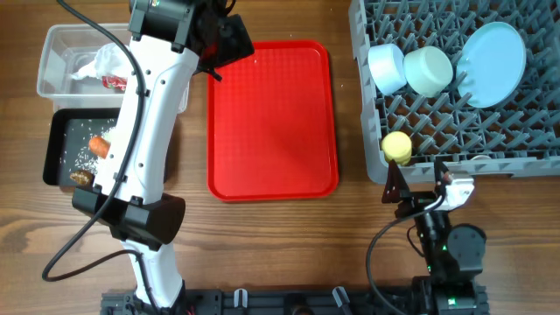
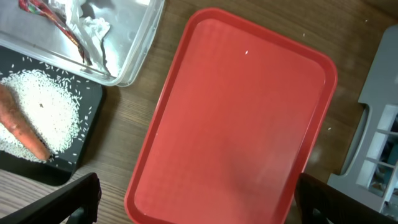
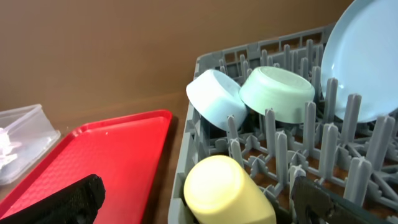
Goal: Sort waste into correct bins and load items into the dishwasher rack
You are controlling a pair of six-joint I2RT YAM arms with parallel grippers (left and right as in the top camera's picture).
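Observation:
The grey dishwasher rack (image 1: 477, 131) (image 3: 208, 62) holds a pale blue bowl (image 1: 385, 68) (image 3: 214, 99), a mint bowl (image 1: 429, 70) (image 3: 277, 93), a blue plate (image 1: 492, 52) (image 3: 367, 62) and a yellow cup (image 1: 396, 146) (image 3: 227, 190). A tissue (image 1: 101, 63) (image 2: 93, 28) and red wrapper (image 1: 114, 82) (image 2: 53, 15) lie in the clear tub (image 1: 52, 44) (image 2: 140, 43). The black tray (image 1: 61, 131) (image 2: 87, 134) holds a carrot (image 1: 99, 145) (image 2: 22, 127), rice (image 1: 83, 159) (image 2: 46, 102) and a brown lump (image 1: 81, 178). My left gripper (image 1: 226, 48) (image 2: 199, 208) hangs open and empty over the red tray's far edge. My right gripper (image 1: 418, 188) (image 3: 199, 211) stands open just in front of the rack, apart from the cup.
A flat red serving tray (image 1: 271, 122) (image 2: 249, 112) (image 3: 93, 162) lies bare between the bins and the rack. My left arm (image 1: 144, 140) stretches over the black tray's right side. Bare wooden table (image 1: 289, 254) shows along the front.

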